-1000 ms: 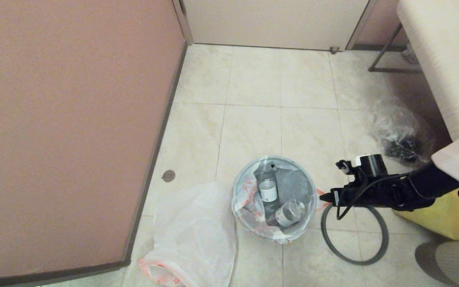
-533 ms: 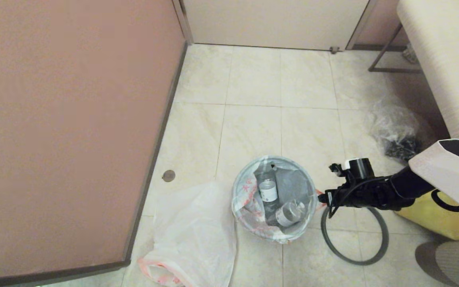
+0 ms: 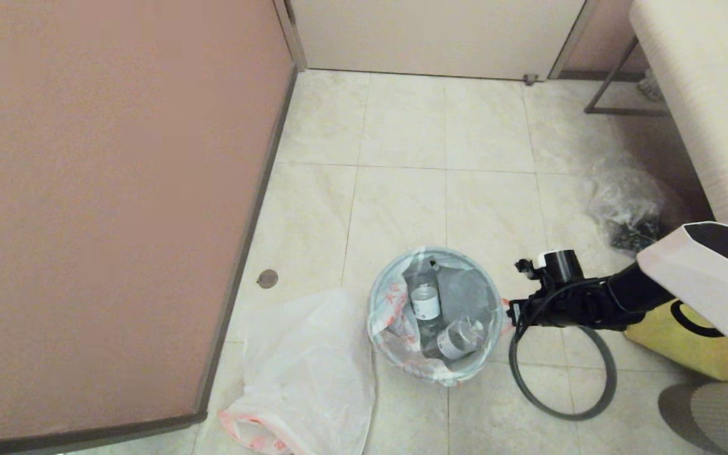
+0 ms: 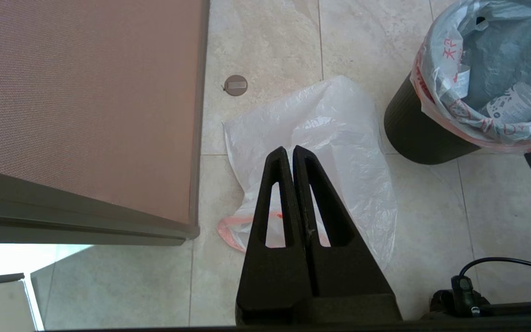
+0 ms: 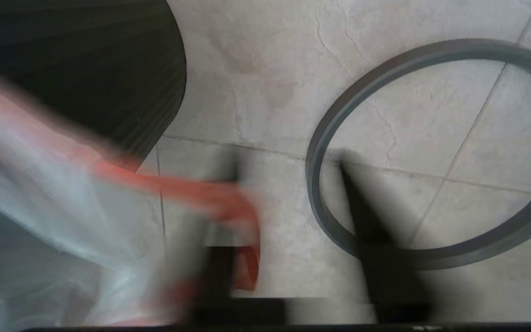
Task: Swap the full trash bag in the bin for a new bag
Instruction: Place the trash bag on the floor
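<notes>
- R gripper (image 3: 510, 312) at the right edge of the bin (image 3: 435, 314), fingers spread apart w/ the bag's pink-red rim strip between them in the right wrist view; not closed on it.
- L gripper (image 4: 289, 154) held above the new bag (image 3: 304, 373), fingers pressed together, holding nothing.
- Grey hoop (image 3: 562, 370) flat on the floor just right of the bin, under the R arm.
- Yellow bag (image 3: 692, 344) further right; clear bag w/ black stuff (image 3: 629, 212) far right.
- Full trash bag (image 3: 395, 319) sits in the bin, rim folded over the edge; clear bottles (image 3: 427, 302) inside.
- New bag lies limp on the floor, left of the bin, near the brown partition (image 3: 105, 208).
</notes>
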